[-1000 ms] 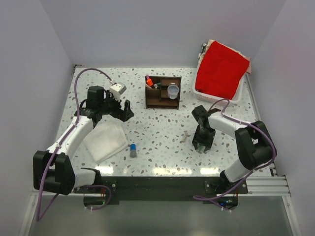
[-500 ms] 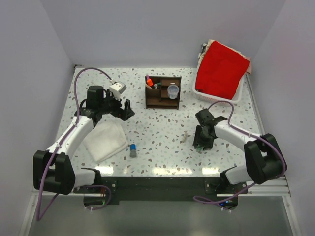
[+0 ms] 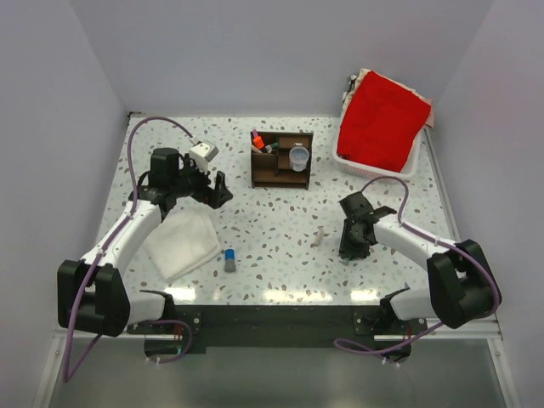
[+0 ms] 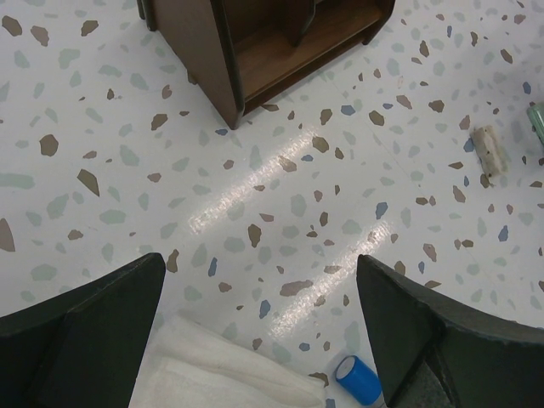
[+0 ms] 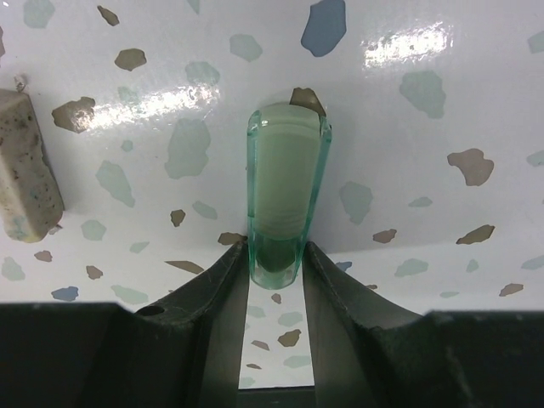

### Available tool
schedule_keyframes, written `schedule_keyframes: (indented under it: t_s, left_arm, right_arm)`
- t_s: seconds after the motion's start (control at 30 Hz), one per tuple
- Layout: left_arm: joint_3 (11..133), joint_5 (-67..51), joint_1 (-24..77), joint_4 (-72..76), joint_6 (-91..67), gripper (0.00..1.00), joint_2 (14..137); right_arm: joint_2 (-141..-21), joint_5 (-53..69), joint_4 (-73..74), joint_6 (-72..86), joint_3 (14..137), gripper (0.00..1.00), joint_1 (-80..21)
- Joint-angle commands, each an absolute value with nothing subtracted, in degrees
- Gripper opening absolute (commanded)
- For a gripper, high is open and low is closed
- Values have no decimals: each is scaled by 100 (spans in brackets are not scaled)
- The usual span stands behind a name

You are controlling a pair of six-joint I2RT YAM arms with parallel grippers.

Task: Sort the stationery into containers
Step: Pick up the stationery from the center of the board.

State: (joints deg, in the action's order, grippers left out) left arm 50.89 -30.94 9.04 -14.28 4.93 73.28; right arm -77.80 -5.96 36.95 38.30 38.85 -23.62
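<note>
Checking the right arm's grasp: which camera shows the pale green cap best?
The right wrist view: the green cap lies centred and close, pinched by the right gripper. The top view hides it under that gripper; the left wrist view catches only what looks like a sliver at its right edge.

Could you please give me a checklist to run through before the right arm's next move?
1. Right gripper shut on the mint-green piece: ok.
2. Piece lifted off the table: cannot tell.
3. Pale stub clear of the fingers: ok.
4. Wooden organizer has an empty compartment: ok.
5. Left gripper open, apart from the right arm: ok.
</note>
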Motion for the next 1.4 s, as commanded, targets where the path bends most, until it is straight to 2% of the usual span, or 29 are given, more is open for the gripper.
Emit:
schedule_keyframes:
  t_s: [0.0, 0.03, 0.23, 0.33, 0.43, 0.67, 0.87, 1.07, 1.37]
  left_arm:
    - [5133, -3199, 905, -1151, 378, 100, 7216]
    - [5133, -3208, 897, -1151, 369, 100, 7216]
    - [5133, -3208, 879, -1116, 378, 100, 7216]
    - [5142, -3208, 844, -1073, 343, 100, 7225]
    - [5150, -3217, 826, -1081, 343, 100, 7225]
    - [5142, -3243, 756, -914, 290, 100, 7181]
    - [5220, -3226, 677, -747, 237, 100, 7224]
    - [5580, -3261, 659, -800, 220, 100, 7575]
    - [6003, -3094, 659, -940, 378, 100, 7665]
  right_arm:
    - [-7752, -1134, 3542, 3674, 3604, 37, -2355]
    - [-7735, -1134, 3507, 3674, 3560, 34, -2347]
    - [-7717, -1195, 3568, 3639, 3586, 34, -2347]
    - [-7778, -1187, 3551, 3621, 3586, 29, -2355]
    - [-7770, -1134, 3516, 3551, 3603, 0, -2355]
    - [-7392, -1081, 4384, 2701, 4577, 0, -2347]
    - [-7409, -686, 4290, 1987, 5870, 0, -2443]
    - [-7901, -308, 3526, 2109, 6266, 0, -2803]
    - [-9140, -184, 3278, 2294, 7127, 0, -3392]
